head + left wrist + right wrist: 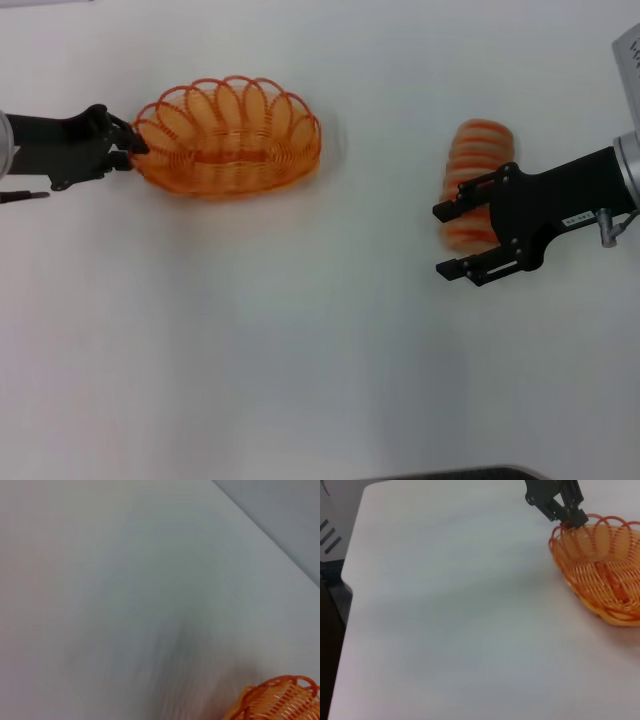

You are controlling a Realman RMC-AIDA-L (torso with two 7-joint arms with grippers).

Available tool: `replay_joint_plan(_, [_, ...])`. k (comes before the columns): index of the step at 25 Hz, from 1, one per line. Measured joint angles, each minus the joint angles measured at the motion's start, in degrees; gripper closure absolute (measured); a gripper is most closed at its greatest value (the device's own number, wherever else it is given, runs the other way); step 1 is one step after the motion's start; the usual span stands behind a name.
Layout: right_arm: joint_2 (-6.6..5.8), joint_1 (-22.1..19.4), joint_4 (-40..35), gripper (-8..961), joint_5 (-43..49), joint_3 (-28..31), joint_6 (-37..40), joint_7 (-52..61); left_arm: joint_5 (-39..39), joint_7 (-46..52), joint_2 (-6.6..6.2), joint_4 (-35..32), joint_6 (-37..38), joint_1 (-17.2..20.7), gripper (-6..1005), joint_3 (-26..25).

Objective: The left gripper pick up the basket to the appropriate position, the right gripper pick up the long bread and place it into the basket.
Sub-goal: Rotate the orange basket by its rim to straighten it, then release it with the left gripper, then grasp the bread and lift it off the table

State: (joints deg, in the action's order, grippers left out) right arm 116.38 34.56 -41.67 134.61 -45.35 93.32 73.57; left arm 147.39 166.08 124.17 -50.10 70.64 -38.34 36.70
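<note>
The orange wire basket [228,135] is at the left of the white table, empty and tilted. My left gripper [128,150] is shut on the basket's left rim. The right wrist view shows the same grip [568,520] on the basket [600,570]. A bit of the basket's rim shows in the left wrist view [280,700]. The long bread [480,150], tan with orange stripes, lies at the right. My right gripper [442,240] is open over the bread's near half, one finger above it and the other past its near end.
The white table [300,350] stretches between basket and bread with nothing on it. A dark edge shows at the table's near side [450,473]. A grey part of my right arm shows at the far right.
</note>
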Motion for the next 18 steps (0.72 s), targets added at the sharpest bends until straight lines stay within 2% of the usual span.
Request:
replay_joint_plan(6, [-0.01,0.2,0.0,193,0.0,0.2,0.2,0.5,-2.4,-0.5,-0.2,-3.9,2.8,3.2,848,0.1])
replay_joint_plan(8, [-0.01,0.2,0.0,193,-0.1,0.3,0.2,0.8,-3.1,-0.8,-0.29,-5.8,3.7,4.2,618,0.1])
replay_joint_plan(13, [0.22,0.5,0.0,193,-0.2,0.5,0.2,3.0,-10.0,-7.1,-0.85,-11.8,7.2,7.3,446,-0.4])
replay_joint_plan(18, [0.99,1.3,0.0,193,-0.4,0.7,-0.1,6.0,-21.5,-23.8,-3.33,-12.4,8.8,10.2,238,-1.3])
